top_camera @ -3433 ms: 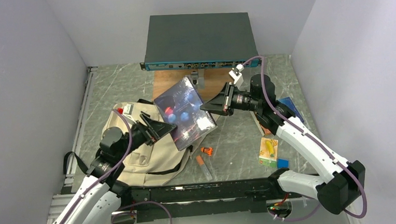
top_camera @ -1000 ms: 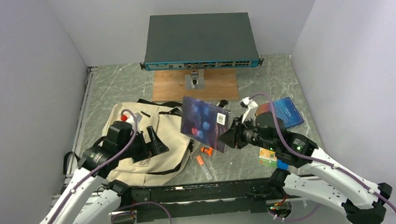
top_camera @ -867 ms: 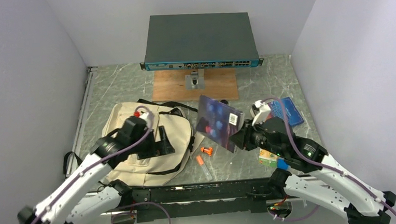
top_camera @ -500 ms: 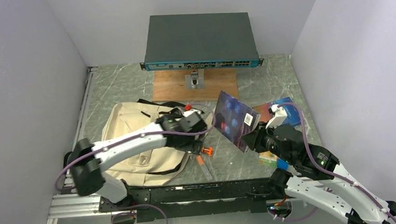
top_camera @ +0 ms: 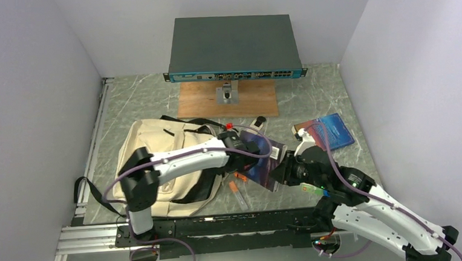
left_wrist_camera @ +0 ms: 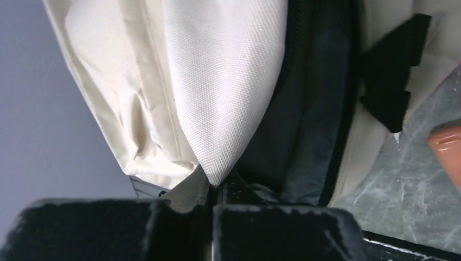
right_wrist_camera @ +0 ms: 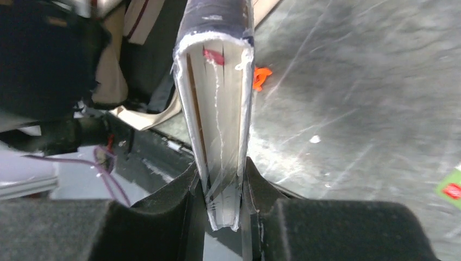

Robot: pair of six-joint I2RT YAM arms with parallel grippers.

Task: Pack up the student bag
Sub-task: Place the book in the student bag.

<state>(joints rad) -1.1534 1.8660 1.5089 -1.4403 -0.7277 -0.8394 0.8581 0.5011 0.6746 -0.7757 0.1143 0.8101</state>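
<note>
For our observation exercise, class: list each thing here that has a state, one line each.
student bag: lying down, unzipped, dark inside showing
left gripper: shut on the student bag's fabric edge
book: closed, held on edge
right gripper: shut on the book
blue book: closed, lying flat

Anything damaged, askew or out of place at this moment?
The book clamped in the right end effector looks worn: its clear wrap is torn and ragged along the page edge. The student bag lies flat, and nothing looks spilled around it.
</note>
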